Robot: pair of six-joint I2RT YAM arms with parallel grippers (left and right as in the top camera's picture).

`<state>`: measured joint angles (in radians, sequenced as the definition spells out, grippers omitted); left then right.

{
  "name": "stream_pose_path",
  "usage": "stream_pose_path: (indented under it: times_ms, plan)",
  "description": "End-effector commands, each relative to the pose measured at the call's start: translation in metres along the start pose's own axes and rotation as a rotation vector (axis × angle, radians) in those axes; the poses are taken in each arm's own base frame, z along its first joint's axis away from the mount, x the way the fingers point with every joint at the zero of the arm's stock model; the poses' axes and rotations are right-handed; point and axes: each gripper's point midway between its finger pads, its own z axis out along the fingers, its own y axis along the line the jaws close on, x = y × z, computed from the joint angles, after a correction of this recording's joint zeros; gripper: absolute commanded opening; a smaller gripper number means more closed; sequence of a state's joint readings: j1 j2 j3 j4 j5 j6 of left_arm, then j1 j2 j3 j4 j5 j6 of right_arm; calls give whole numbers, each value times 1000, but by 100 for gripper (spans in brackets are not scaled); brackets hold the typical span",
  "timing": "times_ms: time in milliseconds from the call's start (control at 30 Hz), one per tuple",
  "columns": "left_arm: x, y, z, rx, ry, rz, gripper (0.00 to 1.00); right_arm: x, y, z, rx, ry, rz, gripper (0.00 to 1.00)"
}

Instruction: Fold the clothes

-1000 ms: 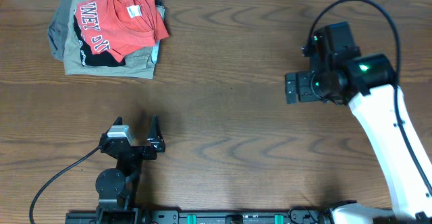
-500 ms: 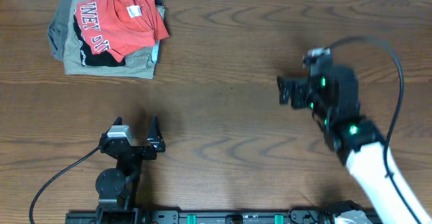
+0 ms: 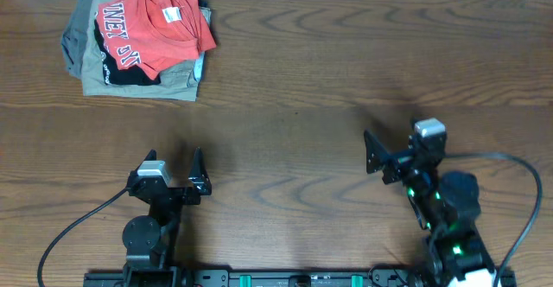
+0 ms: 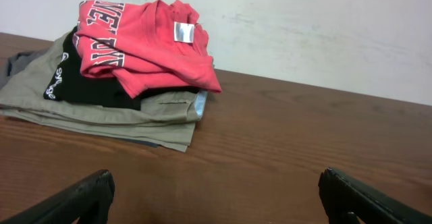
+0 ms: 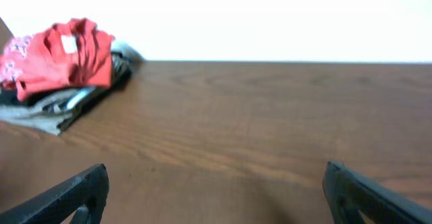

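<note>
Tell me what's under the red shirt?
A black garment with white lettering lies under the red T-shirt, then folded khaki garments. Most of the black one is covered.

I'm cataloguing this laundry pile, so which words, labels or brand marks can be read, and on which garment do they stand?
Red T-shirt: white block letters, cut off by the folds; no whole word reads.
Neck label: small white patch, print too small to read.
Black garment: white lettering along its edge, too small and tilted to read.
No other text shows.
</note>
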<state>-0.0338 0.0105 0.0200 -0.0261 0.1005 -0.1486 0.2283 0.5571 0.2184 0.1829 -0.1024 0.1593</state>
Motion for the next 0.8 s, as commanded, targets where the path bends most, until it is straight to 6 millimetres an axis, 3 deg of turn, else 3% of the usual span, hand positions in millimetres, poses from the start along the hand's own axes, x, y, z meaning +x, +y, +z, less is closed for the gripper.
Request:
stream_pose_path:
  times_ms: [0,367,633,767]
  plan:
    - [15,2,1,-2,45,14,98,2,-4,-10,10,-56,-4,99]
    - [15,2,1,-2,45,14,98,9,-7,-28,12,-190,-17,99]
    - [15,2,1,-2,45,14,98,-6,-6,-40,24,-259,-89,99]
    - [15,2,1,-2,45,14,98,-1,-14,-45,53,-249,-86,99]
